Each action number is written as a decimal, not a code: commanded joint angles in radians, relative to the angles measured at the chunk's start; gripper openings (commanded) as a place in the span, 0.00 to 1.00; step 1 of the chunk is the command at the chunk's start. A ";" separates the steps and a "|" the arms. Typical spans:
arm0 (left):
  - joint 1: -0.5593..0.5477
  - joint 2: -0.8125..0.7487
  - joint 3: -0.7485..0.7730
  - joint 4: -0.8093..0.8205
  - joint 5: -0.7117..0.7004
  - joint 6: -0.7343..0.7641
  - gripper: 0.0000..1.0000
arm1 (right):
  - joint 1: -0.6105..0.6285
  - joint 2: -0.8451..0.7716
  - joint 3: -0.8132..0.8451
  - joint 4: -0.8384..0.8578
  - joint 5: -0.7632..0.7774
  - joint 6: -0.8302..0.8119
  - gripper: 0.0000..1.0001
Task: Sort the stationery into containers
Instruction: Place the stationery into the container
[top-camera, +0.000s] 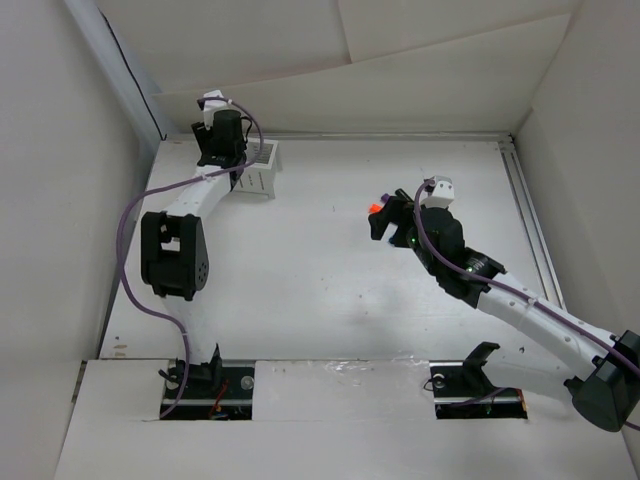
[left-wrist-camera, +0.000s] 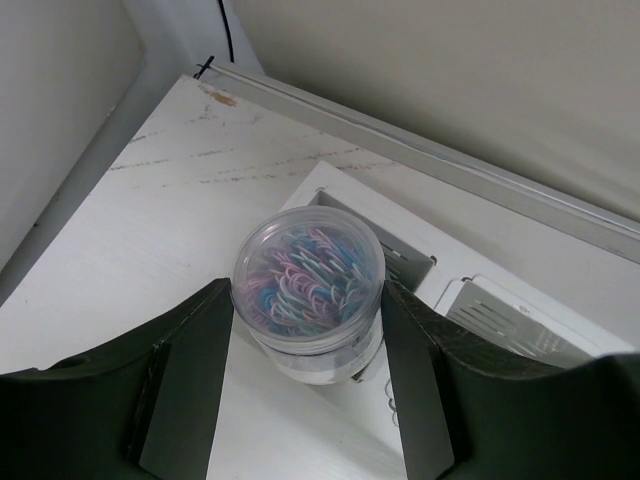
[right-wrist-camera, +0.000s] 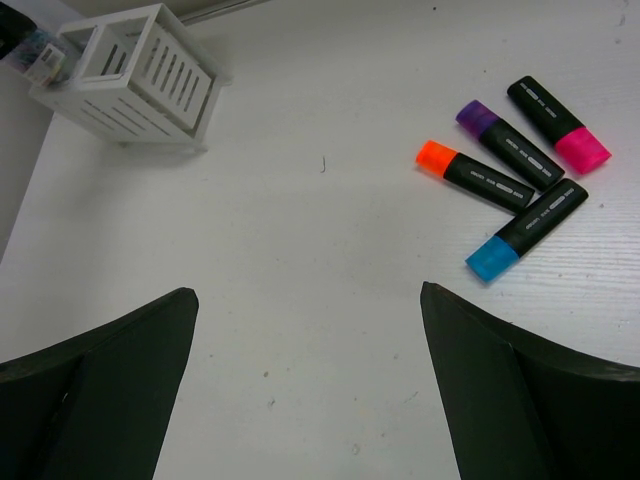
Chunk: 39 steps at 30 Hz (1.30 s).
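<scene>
At the far left corner of the counter (top-camera: 330, 300), the left tool (left-wrist-camera: 307, 300) is clenching a clear round tub of coloured paper clips (left-wrist-camera: 308, 262), its two fingers pressing on either side of the tub. It is holding the tub up over the near edge of the white slotted organiser (left-wrist-camera: 455, 290), by the left of its two square compartments. Whether the tub's base is already dipping below the rim cannot be told from the left wrist view. Nothing is showing inside either compartment in the right wrist view, so by my reading no item is sorted yet and this tub is going to be the first.

Over to the right, the right tool (right-wrist-camera: 305, 292) is hanging released, fingers spread wide and grasping nothing, above bare counter. Four highlighters are lying loose just beyond it, close together and well apart from the organiser: an orange highlighter (right-wrist-camera: 475, 175) and a purple highlighter (right-wrist-camera: 510, 145) side by side, a pink highlighter (right-wrist-camera: 558, 125) farther right and a blue highlighter (right-wrist-camera: 528, 230) nearest the tool.

Judging by this, the task is sitting at an early stage: one placement is under way, and all four highlighters are waiting to be picked up and carried across to the organiser.
</scene>
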 joint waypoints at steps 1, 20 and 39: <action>-0.021 -0.072 -0.013 0.128 -0.057 0.050 0.23 | 0.010 -0.012 0.046 0.039 -0.004 -0.010 0.99; -0.021 -0.015 -0.091 0.284 -0.101 0.101 0.24 | 0.010 -0.012 0.046 0.039 -0.004 -0.020 0.99; -0.050 0.037 -0.071 0.364 -0.105 0.156 0.25 | 0.010 -0.003 0.046 0.039 -0.004 -0.020 0.99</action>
